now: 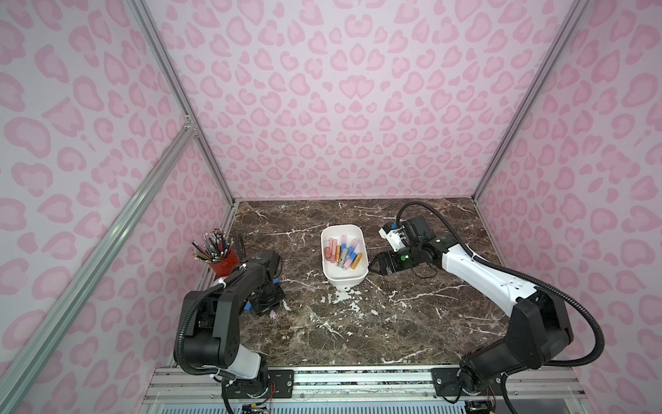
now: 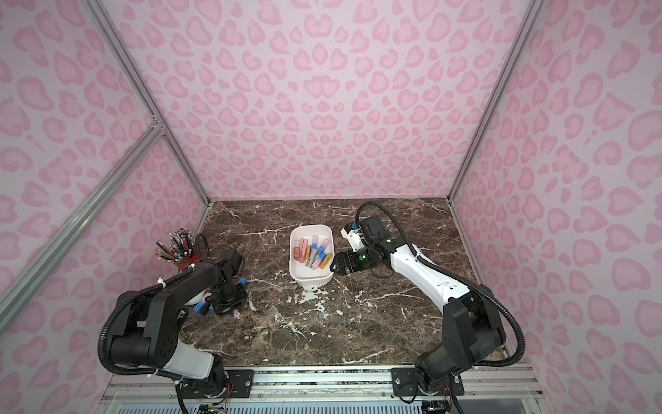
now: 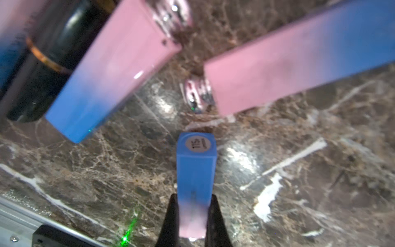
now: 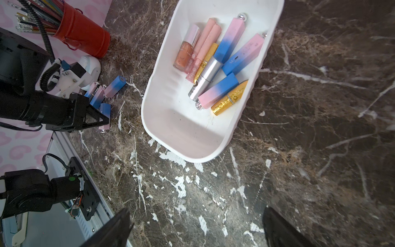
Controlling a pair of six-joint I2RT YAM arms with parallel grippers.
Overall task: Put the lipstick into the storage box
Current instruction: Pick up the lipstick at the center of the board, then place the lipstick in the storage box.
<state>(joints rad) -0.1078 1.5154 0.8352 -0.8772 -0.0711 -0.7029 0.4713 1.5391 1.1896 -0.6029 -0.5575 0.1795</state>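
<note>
Nearest, at the lower left of the marble tabletop in both top views, the left claw is pressed together on a square pink-to-blue lipstick. It pinches the pink half, so the blue end with its round label sticks out ahead. I cannot tell whether the tube rests on the marble or is already just clear of it. This tube lies apart from its neighbours, which probably explains the choice: there is room on both sides of it to grip without nudging anything.

Just beyond it, two loose gradient tubes lie flat on the marble, one at the upper left and one at the upper right of the left wrist view, silver knobs towards each other.

Further back, at the centre of the tabletop, sits the white storage box. Gradient tubes, gold glitter lipsticks, a silver tube and peach glosses crowd its farther half. The nearer half is bare, and I judge that the easy place for a drop.

The right claw hangs just beside the box's right wall in the top views, spread wide and empty. Only marble shows between its dark fingertips. It looks parked clear of the route from the left.

About level with the box, at the left wall, stands the red pencil cup, which has no part in this.
</note>
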